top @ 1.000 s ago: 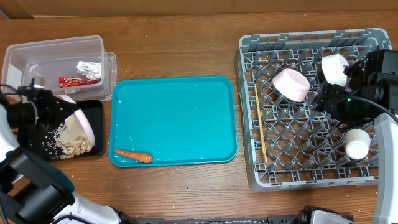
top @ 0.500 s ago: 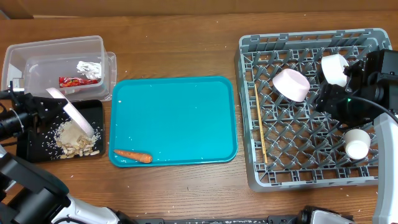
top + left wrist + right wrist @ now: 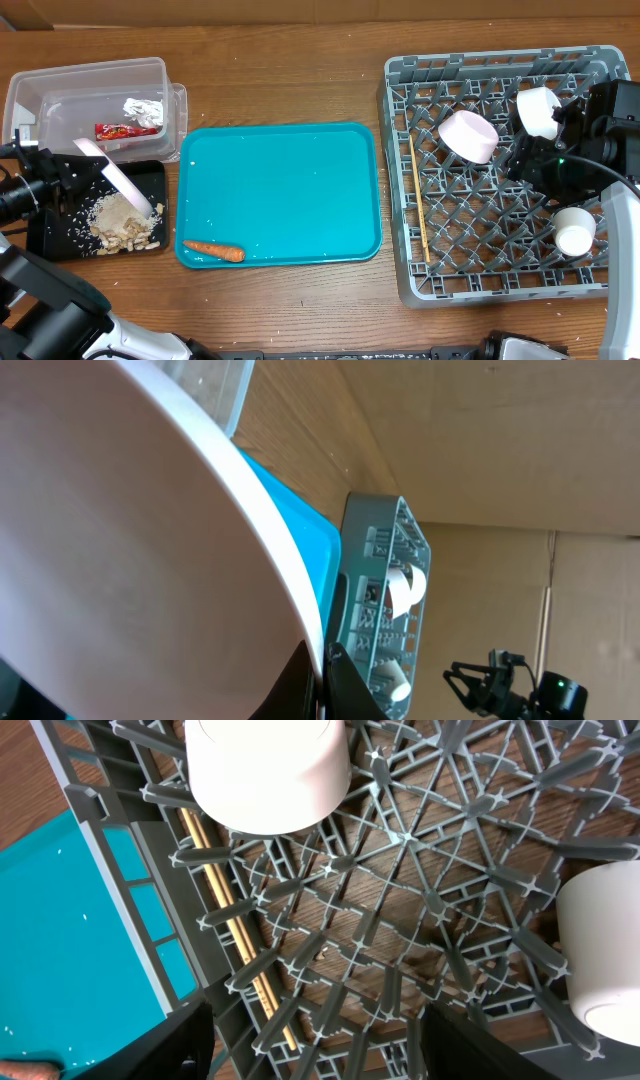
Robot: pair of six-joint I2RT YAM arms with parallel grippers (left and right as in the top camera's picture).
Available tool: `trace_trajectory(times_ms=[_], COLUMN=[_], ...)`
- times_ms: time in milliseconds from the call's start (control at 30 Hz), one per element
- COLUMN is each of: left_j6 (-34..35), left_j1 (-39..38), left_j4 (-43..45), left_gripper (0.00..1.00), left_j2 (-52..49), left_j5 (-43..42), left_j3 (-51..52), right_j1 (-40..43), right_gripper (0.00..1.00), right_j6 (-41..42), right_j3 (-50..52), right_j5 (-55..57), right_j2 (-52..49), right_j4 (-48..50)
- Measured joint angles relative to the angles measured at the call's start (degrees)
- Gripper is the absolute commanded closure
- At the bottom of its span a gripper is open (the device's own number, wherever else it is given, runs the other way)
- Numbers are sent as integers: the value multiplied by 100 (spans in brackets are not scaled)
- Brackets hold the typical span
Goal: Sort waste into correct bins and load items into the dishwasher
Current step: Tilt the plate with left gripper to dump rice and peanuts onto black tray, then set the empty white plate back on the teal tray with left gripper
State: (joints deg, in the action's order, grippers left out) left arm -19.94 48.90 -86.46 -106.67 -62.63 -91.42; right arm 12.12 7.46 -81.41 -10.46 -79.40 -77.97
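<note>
My left gripper (image 3: 72, 168) is shut on the rim of a white bowl (image 3: 118, 182) and holds it tilted steeply on edge over the black tray (image 3: 45, 242). Beige food scraps and rice (image 3: 125, 225) lie in that tray. In the left wrist view the fingers (image 3: 322, 685) pinch the bowl's rim (image 3: 120, 540). The clear tub (image 3: 60, 90) holds the foil ball (image 3: 143, 108) and red wrapper (image 3: 125, 130). The carrot (image 3: 213, 250) lies on the teal tray (image 3: 280, 190). My right gripper (image 3: 320, 1050) is open and empty above the grey dish rack (image 3: 500, 285).
The rack holds a pinkish bowl (image 3: 470, 135), two white cups (image 3: 537, 110) (image 3: 575, 230) and chopsticks (image 3: 418, 200) along its left side. The right wrist view shows the bowl (image 3: 265, 770), one cup (image 3: 605, 950), the chopsticks (image 3: 225, 900) and the teal tray's edge (image 3: 70, 920).
The left gripper has tipped the bowl up onto its edge and drawn back left. The scraps now lie in the black tray. The right arm has not moved.
</note>
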Motion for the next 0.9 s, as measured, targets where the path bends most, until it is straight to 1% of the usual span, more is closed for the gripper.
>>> trace_trajectory(times_ms=[167, 333, 400, 500, 600, 733, 800, 900], left_j6=[-13, -136, -240, -321, -385, -400, -264, 267], left_j1=[-4, -52, -168, -496, -1043, -2052, -2702, -3687], left_j4=[-48, -555, -741, -772, -763, -638, -289, 461], left_gripper=[96, 96, 96, 96, 96, 96, 96, 96], left_j2=[0, 0, 13, 107, 345, 678, 748, 750], left_j5=[7, 7, 7, 31, 70, 87, 236, 752], left_j3=[0, 2, 4, 7, 11, 11, 11, 11], right_j1=[0, 0, 0, 0, 0, 0, 0, 0], right_gripper=[31, 31, 31, 31, 31, 31, 31, 31], right_j6=[0, 0, 0, 0, 0, 0, 2, 0], right_j3=[0, 0, 0, 0, 0, 0, 0, 0], right_j5=[0, 0, 0, 2, 0, 0, 0, 0], right_j2=[0, 0, 0, 0, 0, 0, 0, 0], right_j4=[0, 26, 37, 39, 37, 42, 42, 39])
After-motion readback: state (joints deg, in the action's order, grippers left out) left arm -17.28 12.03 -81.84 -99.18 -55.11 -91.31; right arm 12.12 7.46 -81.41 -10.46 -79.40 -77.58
